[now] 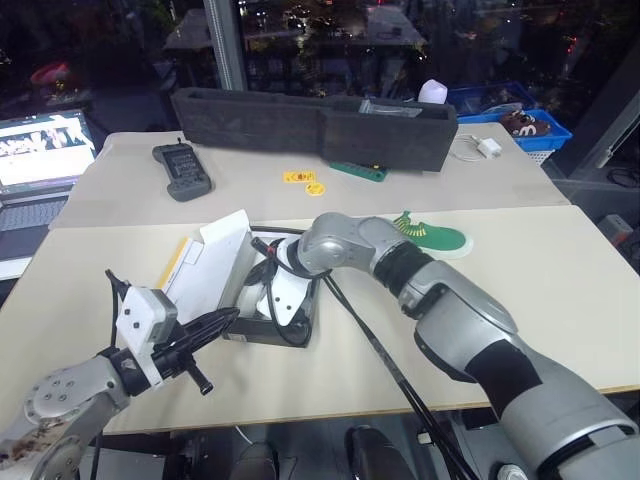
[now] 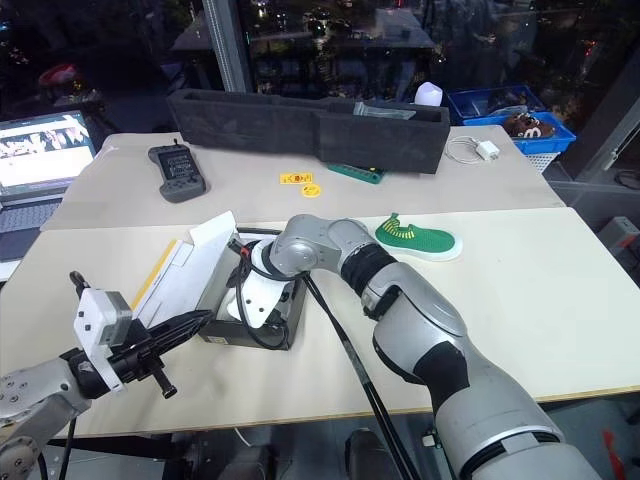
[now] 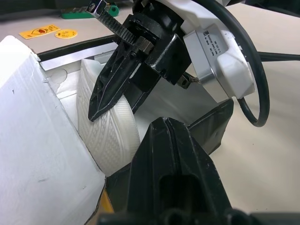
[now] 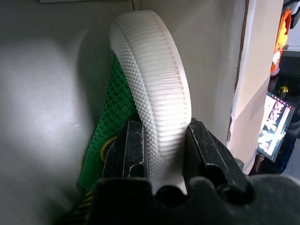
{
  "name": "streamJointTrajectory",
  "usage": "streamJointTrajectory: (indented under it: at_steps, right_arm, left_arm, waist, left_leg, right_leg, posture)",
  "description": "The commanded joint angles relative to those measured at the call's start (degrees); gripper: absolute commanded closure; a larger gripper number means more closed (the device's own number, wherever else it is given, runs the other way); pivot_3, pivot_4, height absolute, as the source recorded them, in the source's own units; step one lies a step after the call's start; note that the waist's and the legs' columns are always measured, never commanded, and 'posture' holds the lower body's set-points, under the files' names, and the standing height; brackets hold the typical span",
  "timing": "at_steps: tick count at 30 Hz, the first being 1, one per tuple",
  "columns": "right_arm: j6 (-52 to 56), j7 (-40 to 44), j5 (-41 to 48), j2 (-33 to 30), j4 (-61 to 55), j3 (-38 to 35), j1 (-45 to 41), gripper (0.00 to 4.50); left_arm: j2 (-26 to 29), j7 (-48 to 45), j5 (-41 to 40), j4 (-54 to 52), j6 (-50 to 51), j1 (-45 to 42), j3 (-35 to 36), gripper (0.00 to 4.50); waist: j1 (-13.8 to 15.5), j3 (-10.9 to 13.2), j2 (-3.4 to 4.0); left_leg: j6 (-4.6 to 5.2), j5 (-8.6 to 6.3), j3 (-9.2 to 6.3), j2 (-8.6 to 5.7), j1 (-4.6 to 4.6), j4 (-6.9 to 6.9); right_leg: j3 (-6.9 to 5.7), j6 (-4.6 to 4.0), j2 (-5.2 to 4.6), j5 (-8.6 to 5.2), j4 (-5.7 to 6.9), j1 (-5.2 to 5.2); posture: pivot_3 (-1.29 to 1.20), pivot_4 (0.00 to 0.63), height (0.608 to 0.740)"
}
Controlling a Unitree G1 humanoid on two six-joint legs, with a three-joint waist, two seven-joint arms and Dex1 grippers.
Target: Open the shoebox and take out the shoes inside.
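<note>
**Inside the box: 2nd shoe gripped by its sole**

Near the table's front edge, the white-lidded, black-based cardboard shoebox [image 2: 225, 300] sits open, lid tipped back. R gripper [image 4: 161, 159] reaches into its white interior, jaws clamped on the ribbed white sole of the green knit shoe [image 4: 150, 93], which stands on edge; pinching the stiff sole probably gives firmer purchase than the soft upper. 1 matching green shoe [image 2: 418, 240] already lies out on the table, well apart. L gripper [image 2: 175, 328], jaws together, points at the box's near end, apparently steadying it for the lift.
</note>
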Motion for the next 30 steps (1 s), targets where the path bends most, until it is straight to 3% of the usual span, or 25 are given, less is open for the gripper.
streamJointTrajectory:
  at_steps: [1, 5, 18, 24, 30]
  right_arm:
    - [-0.6, -1.2, 3.3, -2.7, -4.4, -4.9, -3.1, 3.94]
    - [-1.5, -2.8, 6.9, -5.7, -8.5, -9.6, -2.7, 3.94]
    - [8.2, 7.9, 24.6, -7.0, -16.4, -18.1, 5.3, 3.94]
    - [24.0, 7.9, 36.1, -3.0, -15.9, -27.6, 6.1, 3.94]
    - [40.8, 8.6, 45.3, -6.1, -26.4, -37.0, 5.5, 3.94]
  left_arm:
    - [0.1, -0.1, 0.1, -1.3, -0.7, -0.6, 0.1, 4.5]
    - [0.0, -0.3, 0.2, -1.1, -0.9, -0.8, 0.1, 4.5]
    - [0.4, -0.9, 0.4, 0.1, -0.8, -2.1, -0.3, 4.5]
    - [0.5, -1.2, 0.4, 0.1, -0.6, -2.3, -0.4, 4.5]
    - [0.4, -1.2, 0.5, 0.0, -0.5, -2.1, -0.7, 4.5]
  waist:
    - [0.1, 0.0, 0.0]
    - [0.1, 0.0, 0.01]
    - [0.0, 0.0, 0.0]
    - [-0.1, 0.0, 0.0]
    - [0.6, 0.0, 0.02]
  left_leg:
    - [0.0, 0.0, 0.0, 0.0, -0.02, 0.0]
    - [0.0, 0.0, -0.01, -0.01, -0.09, 0.0]
    - [0.01, 0.0, -0.01, -0.01, -0.05, 0.03]
    - [0.01, 0.0, -0.01, 0.03, -0.03, 0.01]
    - [0.01, 0.0, -0.03, -0.01, -0.14, 0.05]
  right_leg:
    - [0.0, 0.0, 0.0, 0.0, -0.01, -0.01]
    - [0.0, -0.03, -0.01, 0.02, -0.02, -0.04]
    - [0.02, -0.12, 0.0, 0.08, 0.0, 0.0]
    - [0.02, -0.18, 0.04, 0.12, 0.03, 0.0]
    - [-0.01, -0.17, 0.0, 0.11, -0.04, -0.01]
  posture:
    - [0.0, 0.15, 0.715]
    - [0.0, 0.15, 0.715]
    - [0.0, 0.15, 0.715]
    - [0.0, 0.15, 0.715]
    - [0.0, 0.15, 0.715]
